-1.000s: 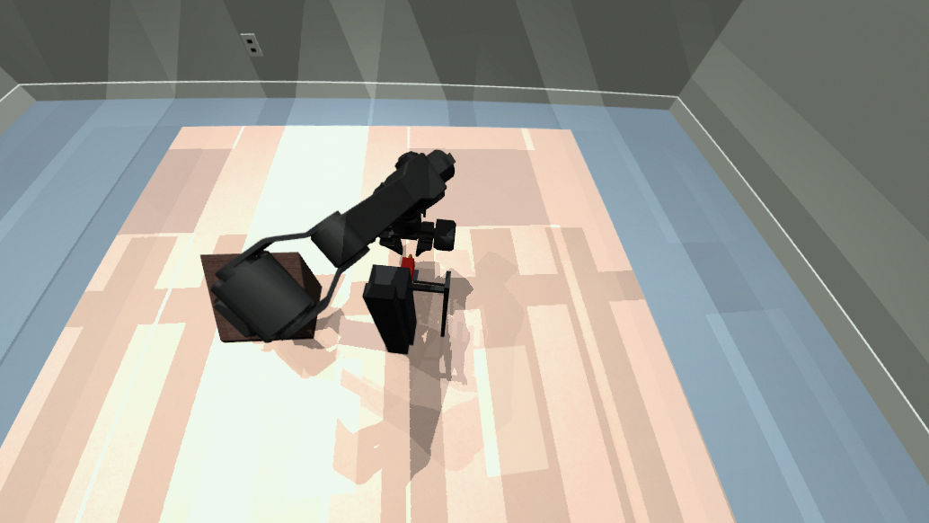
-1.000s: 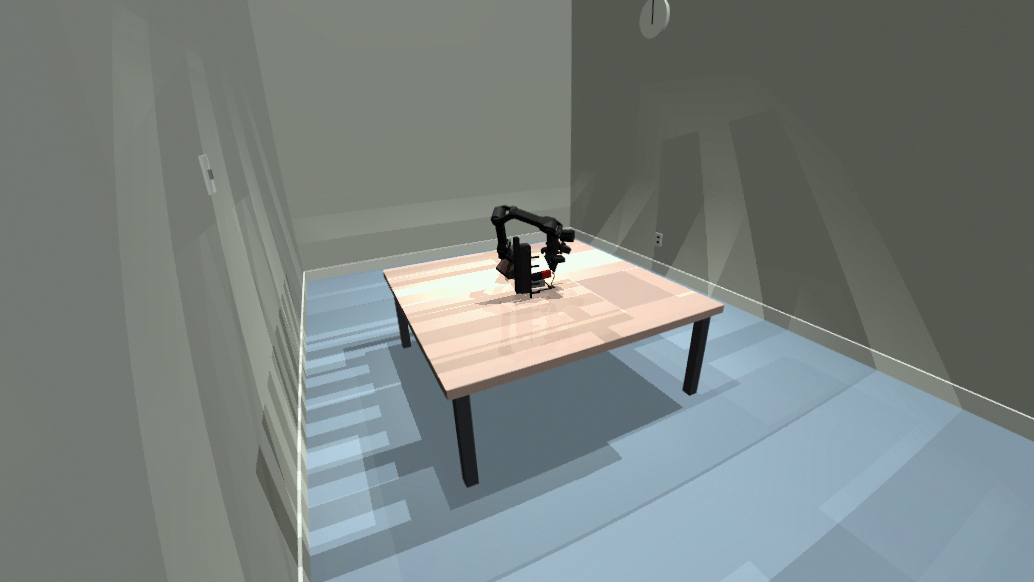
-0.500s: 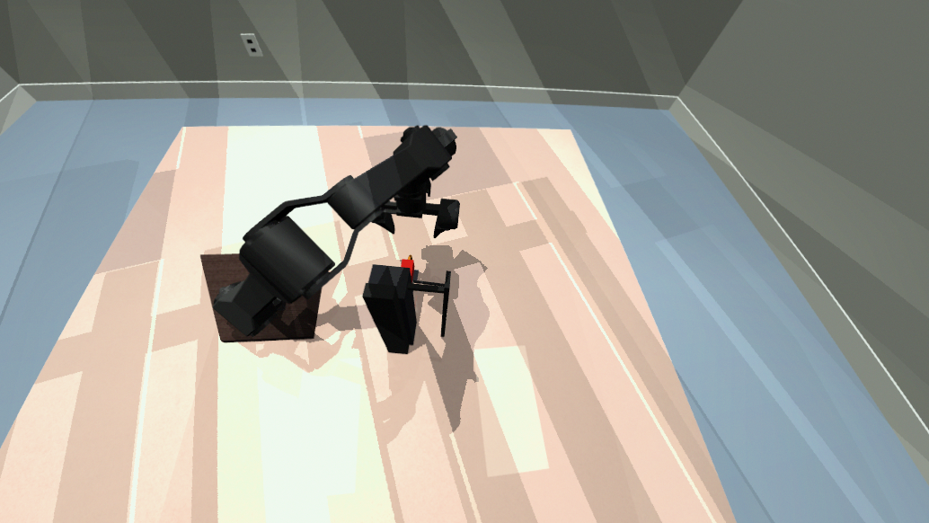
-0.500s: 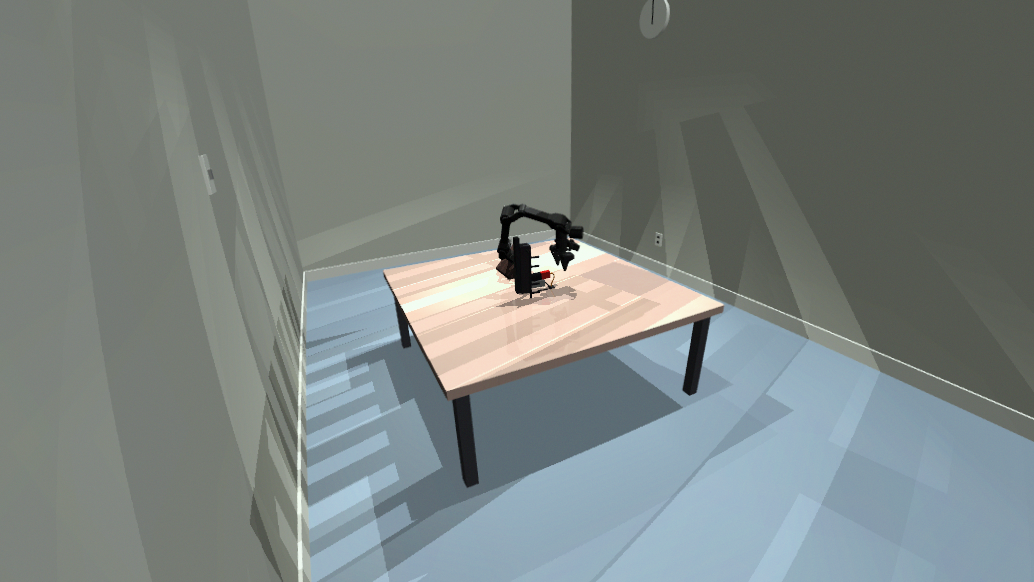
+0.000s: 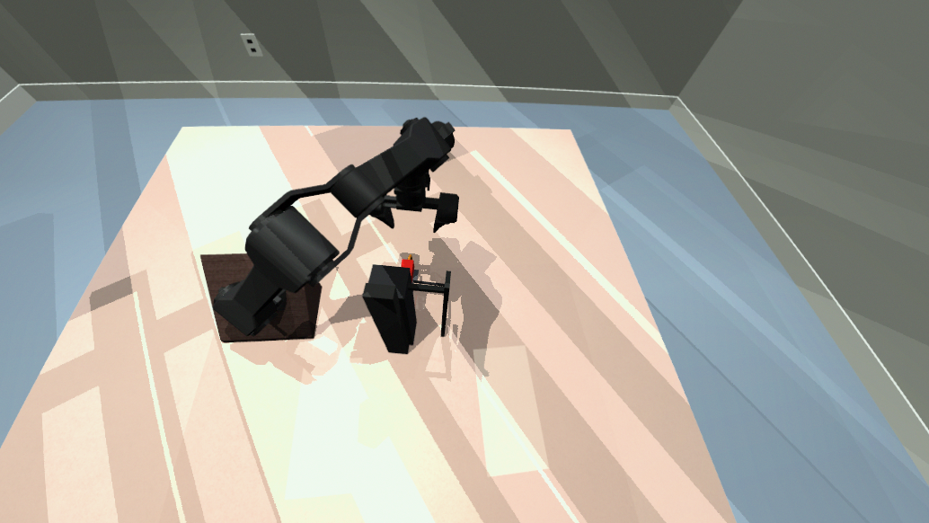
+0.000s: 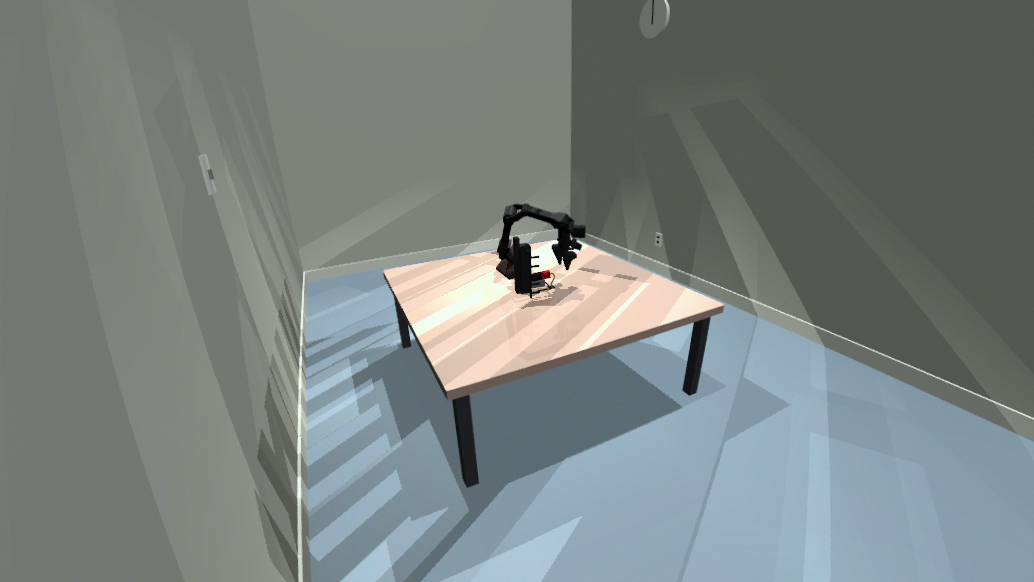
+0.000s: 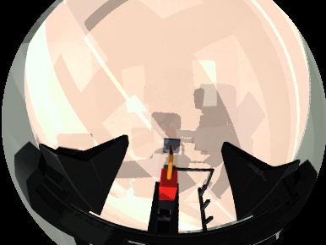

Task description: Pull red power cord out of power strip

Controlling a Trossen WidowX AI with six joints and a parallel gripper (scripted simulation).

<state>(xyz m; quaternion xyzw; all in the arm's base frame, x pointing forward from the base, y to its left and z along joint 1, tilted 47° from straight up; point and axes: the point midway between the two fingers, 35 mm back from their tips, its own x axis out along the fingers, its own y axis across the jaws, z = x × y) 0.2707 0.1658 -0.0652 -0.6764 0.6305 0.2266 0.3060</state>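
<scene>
The red plug point(image 5: 407, 266) point(image 6: 546, 274) point(image 7: 168, 193) sits close in front of the upright black power strip point(image 5: 390, 318) point(image 6: 522, 268). In the wrist view, thin gold prongs point(image 7: 171, 211) show between the plug's dark front and the strip; I cannot tell whether their tips are still inside it. An orange cord point(image 7: 170, 162) point(image 6: 553, 280) leaves the plug's rear and curves down to a small grey block point(image 7: 171, 146). My gripper point(image 5: 413, 228) point(image 6: 563, 265) point(image 7: 176, 144) is open wide and empty. It hangs above the plug, its fingers apart from plug, cord and strip.
A thin black frame with short pegs point(image 5: 446, 305) point(image 7: 203, 204) stands beside the strip, joined by a bar near the plug. The arm's dark wooden base block point(image 5: 300, 325) stands on the other side. All stand on the pale table point(image 5: 604, 421) point(image 6: 506, 354).
</scene>
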